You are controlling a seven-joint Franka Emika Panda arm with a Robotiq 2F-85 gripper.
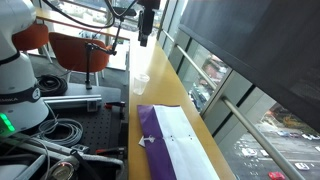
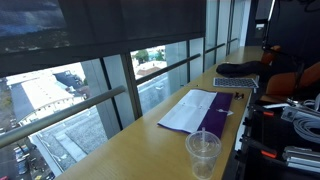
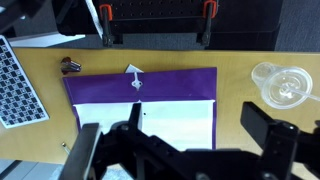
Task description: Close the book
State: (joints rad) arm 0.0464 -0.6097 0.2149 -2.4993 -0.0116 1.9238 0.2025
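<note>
- Gripper (image 3: 180, 150): in the wrist view its two dark fingers (image 3: 275, 130) enter from the near edge, spread wide apart and grasping nothing. In an exterior view the gripper (image 1: 146, 40) hangs high above the far part of the counter, clear of everything on it.
- Book (image 3: 140, 100): lies open and flat on the wooden counter (image 3: 235, 60), directly below the gripper in the wrist view. White pages show against the purple cover. A small white tag (image 3: 135, 75) rests on the purple near the far edge.
- Book in both exterior views (image 1: 165, 140) (image 2: 200, 110): it lies lengthwise along the counter beside the window rail.
- Plastic cup (image 3: 280, 85): clear and upright, right of the book and apart from it. In an exterior view the cup (image 1: 140, 83) stands beyond the book; in an exterior view it (image 2: 203, 153) stands nearest the camera.
- Checkerboard card (image 3: 18, 85): lies at the left end of the counter in the wrist view, with a small metal object (image 3: 70, 66) between it and the book.
- Robot base (image 1: 20, 80): white, left of the counter, with an orange chair (image 1: 70, 45) behind it.
</note>
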